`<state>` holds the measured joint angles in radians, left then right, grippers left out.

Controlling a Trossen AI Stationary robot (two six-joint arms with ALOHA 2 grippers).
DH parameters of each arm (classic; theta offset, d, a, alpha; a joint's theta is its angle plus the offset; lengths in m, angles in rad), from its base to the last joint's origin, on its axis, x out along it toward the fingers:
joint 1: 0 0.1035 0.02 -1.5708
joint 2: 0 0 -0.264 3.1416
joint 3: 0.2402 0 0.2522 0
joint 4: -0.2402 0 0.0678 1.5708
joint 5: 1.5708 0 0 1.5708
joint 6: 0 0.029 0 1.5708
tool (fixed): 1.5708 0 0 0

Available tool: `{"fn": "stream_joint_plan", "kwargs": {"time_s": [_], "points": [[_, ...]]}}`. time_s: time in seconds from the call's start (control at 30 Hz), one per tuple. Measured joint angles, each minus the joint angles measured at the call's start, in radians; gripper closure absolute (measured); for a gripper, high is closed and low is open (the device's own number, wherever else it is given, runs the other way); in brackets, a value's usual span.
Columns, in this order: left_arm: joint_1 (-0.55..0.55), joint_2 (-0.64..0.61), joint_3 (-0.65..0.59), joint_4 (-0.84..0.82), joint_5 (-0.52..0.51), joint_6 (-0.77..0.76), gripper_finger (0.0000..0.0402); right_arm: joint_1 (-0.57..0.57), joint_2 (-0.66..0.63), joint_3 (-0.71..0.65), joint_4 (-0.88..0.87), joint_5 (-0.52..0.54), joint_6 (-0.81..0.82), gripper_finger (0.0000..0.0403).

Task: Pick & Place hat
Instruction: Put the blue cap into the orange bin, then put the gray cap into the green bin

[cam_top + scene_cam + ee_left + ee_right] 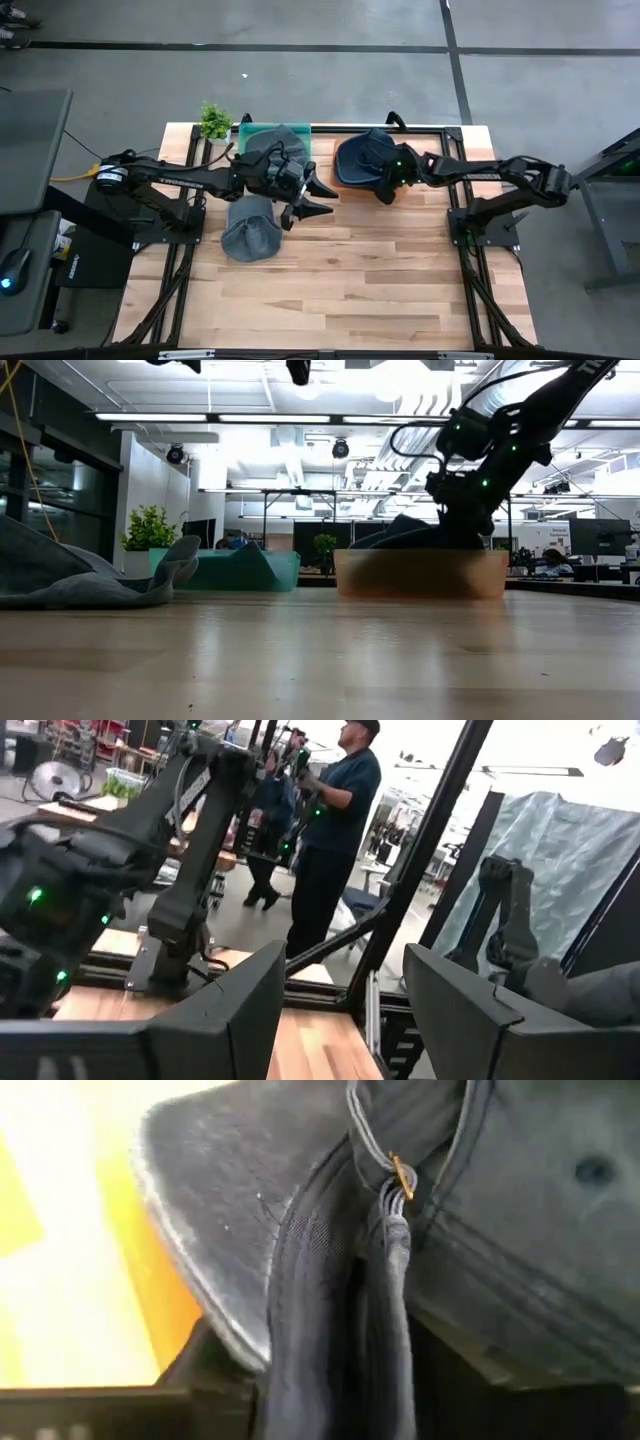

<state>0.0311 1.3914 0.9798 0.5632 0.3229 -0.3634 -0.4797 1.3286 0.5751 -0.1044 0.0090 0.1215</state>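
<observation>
Where right end effector (385, 190) descends, navy hat (360, 158) half hidden, orange bin (420, 573) blurred.

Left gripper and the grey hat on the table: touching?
Apart. The high view shows the left gripper open beside the grey hat, with bare table between them.

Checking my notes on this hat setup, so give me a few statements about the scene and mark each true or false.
1. A dark blue cap lies in the orange bin. True.
2. The right gripper is over the green bin. False: it is at the orange bin, down at the cap.
3. A gray hat lies on the bare table. True.
4. The left gripper holds a hat. False: its fingers are open and empty, above the table.
5. The small plant stands in the table's middle. False: it stands at the far left corner, beside the green bin.
</observation>
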Motion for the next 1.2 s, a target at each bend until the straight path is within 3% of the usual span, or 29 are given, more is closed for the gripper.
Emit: {"fn": "stream_joint_plan", "kwargs": {"time_s": [0.13, 0.27, 0.87, 0.97, 1.2], "points": [[0.001, -0.003, 0.000, 0.002, -0.001, 0.006, 0.0199, 0.000, -0.076, 0.000, -0.026, -0.018, -0.017, 0.0187], [0.001, -0.001, 0.000, 0.003, -0.005, 0.015, 0.0199, 0.000, -0.153, 0.000, -0.051, -0.022, -0.025, 0.0164], [0.001, -0.001, 0.001, -0.013, -0.030, 0.015, 0.0199, 0.000, -0.281, 0.000, -0.084, -0.046, -0.062, 0.0157], [0.001, -0.001, 0.002, -0.098, -0.053, 0.015, 0.0199, 0.002, -0.307, 0.000, -0.098, -0.057, -0.064, 0.0157], [0.002, -0.043, 0.001, -0.481, -0.315, -0.043, 0.0199, 0.040, -0.405, 0.000, -0.116, -0.071, -0.089, 0.0157]]}}
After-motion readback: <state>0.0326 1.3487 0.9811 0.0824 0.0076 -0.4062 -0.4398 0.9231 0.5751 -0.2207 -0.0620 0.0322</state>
